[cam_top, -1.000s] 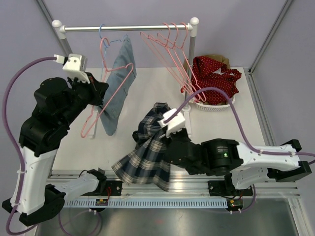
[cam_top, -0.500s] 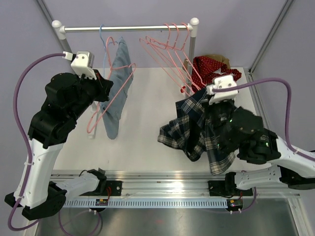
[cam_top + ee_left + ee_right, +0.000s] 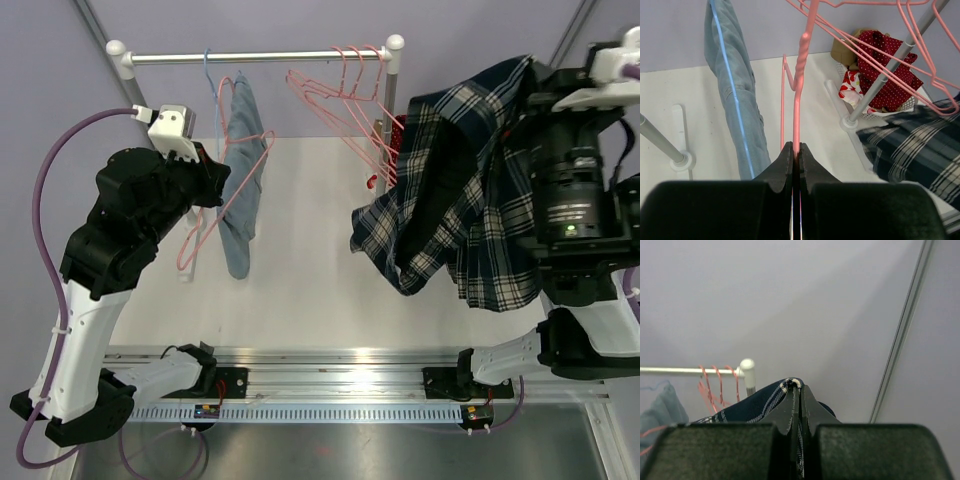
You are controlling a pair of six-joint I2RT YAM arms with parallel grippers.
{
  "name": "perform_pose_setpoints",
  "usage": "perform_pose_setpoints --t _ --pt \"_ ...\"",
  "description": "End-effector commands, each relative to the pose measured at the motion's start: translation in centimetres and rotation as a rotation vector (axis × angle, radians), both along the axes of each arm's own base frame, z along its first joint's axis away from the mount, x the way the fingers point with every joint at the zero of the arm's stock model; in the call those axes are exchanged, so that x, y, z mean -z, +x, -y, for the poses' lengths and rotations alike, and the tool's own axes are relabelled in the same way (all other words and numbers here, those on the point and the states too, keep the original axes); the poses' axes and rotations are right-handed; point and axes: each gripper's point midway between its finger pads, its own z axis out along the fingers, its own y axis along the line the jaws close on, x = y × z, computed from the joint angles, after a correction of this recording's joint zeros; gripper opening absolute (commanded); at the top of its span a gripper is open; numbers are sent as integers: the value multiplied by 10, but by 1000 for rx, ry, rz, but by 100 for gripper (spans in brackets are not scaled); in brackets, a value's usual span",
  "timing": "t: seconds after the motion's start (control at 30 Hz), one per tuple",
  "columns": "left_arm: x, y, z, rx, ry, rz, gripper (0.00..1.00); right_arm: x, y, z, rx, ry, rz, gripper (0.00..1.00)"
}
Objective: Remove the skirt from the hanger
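Fingers [image 3: 782, 167] of the left gripper [image 3: 795, 149] clenched on a thin pink wire hanger [image 3: 799, 75]; its twisted neck rises straight ahead of the tips. Fingers [image 3: 785, 410] of the right gripper [image 3: 795, 389] pinched tight on a folded edge of the skirt [image 3: 460, 190].

Beyond and right of the left fingers: white basket [image 3: 912, 104] with red dotted cloth [image 3: 880, 65] heaped in it. Left of them, a faded denim garment [image 3: 735, 100] hangs long and limp.

Skirt: navy plaid with pale crossing lines, soft cloth, held high. It falls in loose folds below the right fingers, well apart from the held hanger. Lower edge bunched and trailing toward the left fingers' side.
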Motion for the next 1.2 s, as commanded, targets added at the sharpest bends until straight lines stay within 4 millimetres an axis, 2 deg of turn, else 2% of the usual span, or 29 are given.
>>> perform_pose_setpoints --t 0.0,0.07,0.17,0.2,0.23,0.27,0.3,0.33,0.4,0.43,0.47,0.5,0.53,0.57,0.6,0.67,0.77,0.8,0.83,0.87,0.9,0.93,0.97,1.03,1.07,1.1,1.17 --pt "-15 6 2 -2 -14 64 0 -55 -11 29 24 11 185 0" --pt "-15 6 2 -1 -17 66 0 -71 -14 33 30 14 229 0" --pt "-13 8 4 4 -15 64 0 -84 -19 41 2 62 279 0" --pt "-12 8 4 5 -16 63 0 -82 -19 33 -42 31 273 0" --pt "-12 8 4 5 -17 61 0 -84 -24 45 -92 70 278 0" --pt "-11 7 4 5 -15 62 0 -87 -29 34 -213 146 299 0" --pt "-11 7 4 5 -13 63 0 -75 -29 21 -270 76 265 0" --pt "-10 7 3 4 -10 61 0 -69 -32 23 -306 74 256 0" --pt "-10 7 2 4 -4 61 0 -58 -37 5 -401 25 249 0" --pt "-10 6 2 2 -3 60 0 -46 -32 -4 -372 -16 233 0" --pt "-10 6 2 2 -2 60 0 -40 -24 9 -257 -80 204 0" --pt "-9 6 1 1 3 56 0 -46 -21 21 -183 -44 215 0" --pt "-10 4 0 0 2 57 0 -40 -15 13 -107 -89 204 0" --pt "-10 3 0 0 2 58 0 -40 -13 30 35 -207 200 0" --pt "-11 3 -1 -2 0 63 0 -48 -18 50 100 -85 238 0" --pt "-11 2 -1 -2 -2 62 0 -52 -20 61 161 -78 247 0" --pt "-9 2 1 5 -14 59 0 -57 -25 82 127 30 265 0" --pt "-8 2 2 8 -17 60 0 -57 -25 79 97 -8 257 0" --pt "-7 3 3 10 -16 55 0 -59 -27 87 73 9 263 0" --pt "-6 3 4 13 -17 55 0 -59 -27 86 39 42 260 0" --pt "-6 4 5 19 -21 53 0 -54 -24 67 -3 -86 228 0" --pt "-5 5 6 22 -21 49 0 -57 -23 62 -10 -98 222 0" --pt "-4 6 8 26 -24 47 0 -56 -20 62 34 -168 194 0" --pt "-5 7 10 31 -29 48 0 -59 -15 48 68 -246 174 0" --pt "-4 8 12 35 -33 44 0 -62 -15 51 110 -306 166 0" --pt "-4 9 13 36 -36 46 0 -68 -17 56 137 -264 192 0" --pt "-2 10 14 38 -40 43 0 -71 -17 56 158 -290 204 0"
